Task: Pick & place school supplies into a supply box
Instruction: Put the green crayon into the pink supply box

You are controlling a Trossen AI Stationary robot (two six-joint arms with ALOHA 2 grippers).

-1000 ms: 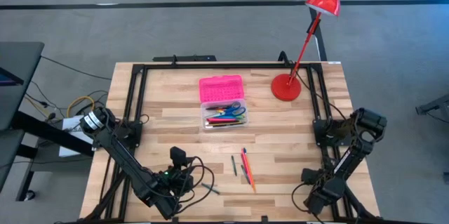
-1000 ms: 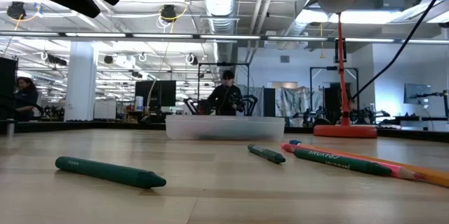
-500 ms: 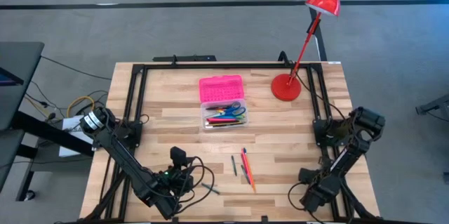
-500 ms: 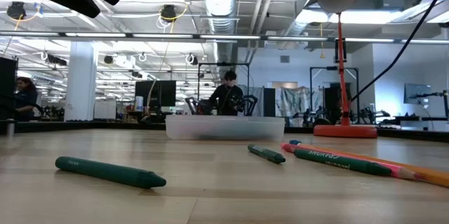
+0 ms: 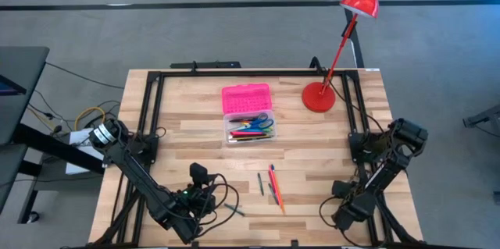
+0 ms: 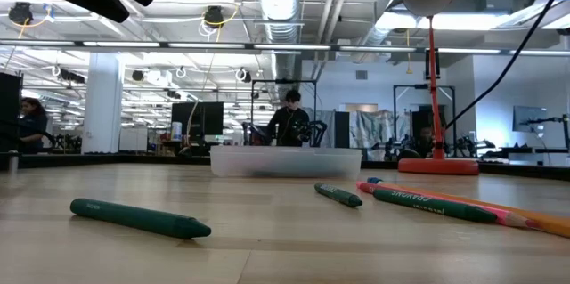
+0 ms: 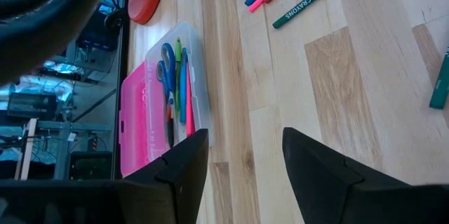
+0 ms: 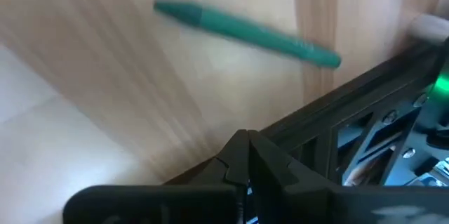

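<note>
Green crayon (image 8: 245, 33) is seen lying crosswise just ahead of the closed right jaws (image 8: 242, 155); left jaws (image 7: 242, 171) are held open, empty.

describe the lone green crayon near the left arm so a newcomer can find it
Start at the pink-lidded supply box at the table's middle. Go toward the front edge, to the left gripper. The green crayon lies beside it, alone on bare wood, apart from the clustered pens.

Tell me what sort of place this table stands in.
Probably a robotics lab or open workshop hall. The low view shows exposed ceiling ducts and strip lighting, monitors on benches, and a person at another rig behind the wooden table.
</note>
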